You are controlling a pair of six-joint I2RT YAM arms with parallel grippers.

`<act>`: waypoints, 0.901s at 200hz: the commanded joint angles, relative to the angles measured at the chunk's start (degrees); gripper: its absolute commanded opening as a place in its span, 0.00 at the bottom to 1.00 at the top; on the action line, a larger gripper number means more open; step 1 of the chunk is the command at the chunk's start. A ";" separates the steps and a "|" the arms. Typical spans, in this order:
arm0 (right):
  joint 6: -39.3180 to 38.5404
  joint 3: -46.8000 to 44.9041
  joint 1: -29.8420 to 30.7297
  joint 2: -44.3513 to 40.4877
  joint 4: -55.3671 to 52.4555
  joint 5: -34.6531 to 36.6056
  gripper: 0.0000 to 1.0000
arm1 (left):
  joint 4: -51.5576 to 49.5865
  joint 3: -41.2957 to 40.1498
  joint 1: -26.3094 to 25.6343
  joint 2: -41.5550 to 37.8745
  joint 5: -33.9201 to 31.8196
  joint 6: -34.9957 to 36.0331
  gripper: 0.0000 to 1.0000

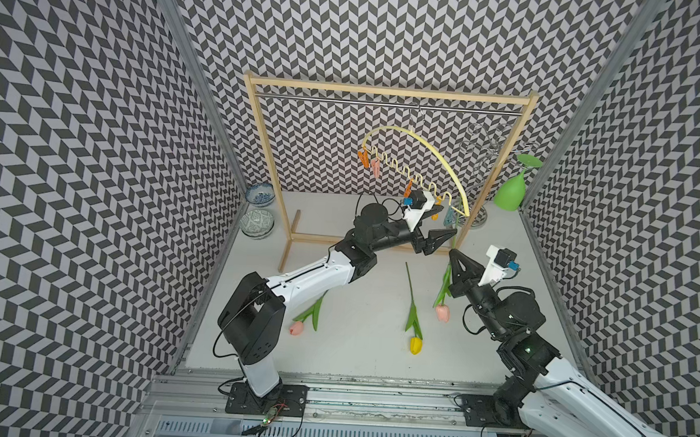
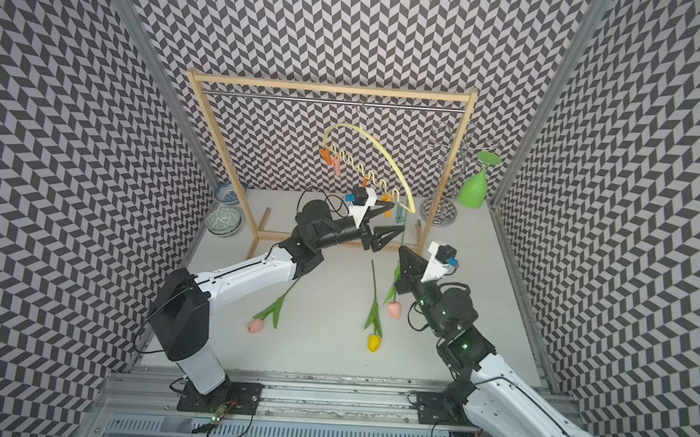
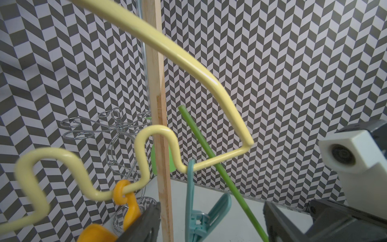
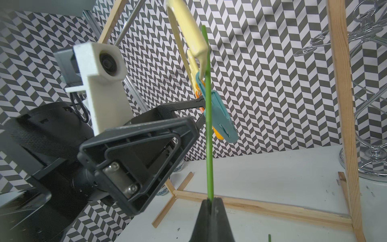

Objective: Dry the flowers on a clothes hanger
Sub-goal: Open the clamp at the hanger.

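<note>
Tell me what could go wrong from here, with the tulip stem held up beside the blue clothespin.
1. The open left gripper flanks the blue clothespin, with the stem right beside it; closing may catch or knock the stem aside.
2. The clothes hanger hangs tilted from the rail, so a push could swing the pin away.
3. The right gripper, shut on the thin stem, leaves a long free length above that may bend.

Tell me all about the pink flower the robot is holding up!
The pink tulip has a thin straight green stem, long green leaves and a closed pink head. It hangs upside down: head low, cut end up by the yellow hanger's corner. The right claw is shut on its stem. The stem passes close by the blue clothespin; whether they touch, I cannot tell.
</note>
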 commanded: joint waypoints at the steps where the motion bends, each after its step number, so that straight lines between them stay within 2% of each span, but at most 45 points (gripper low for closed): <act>1: -0.62 1.74 -0.05 -1.06 0.46 -0.07 0.00 | -0.13 2.57 -0.83 1.06 -0.56 -0.48 0.81; 51: -0.66 0.98 -0.03 -4.22 -1.59 5.90 0.00 | -0.93 4.36 -1.08 2.27 -2.13 -0.46 0.81; 100: -0.87 0.77 -0.14 -4.79 -2.33 5.84 0.00 | -2.43 6.30 -1.59 3.38 -2.57 -0.61 0.66; 159: -1.06 0.86 -0.14 -5.43 -3.08 5.98 0.00 | -3.60 7.86 -1.84 4.15 -3.84 -2.29 0.64; 180: -1.05 0.86 -0.14 -5.74 -3.43 6.09 0.00 | -3.70 8.04 -1.88 4.28 -4.25 -2.87 0.60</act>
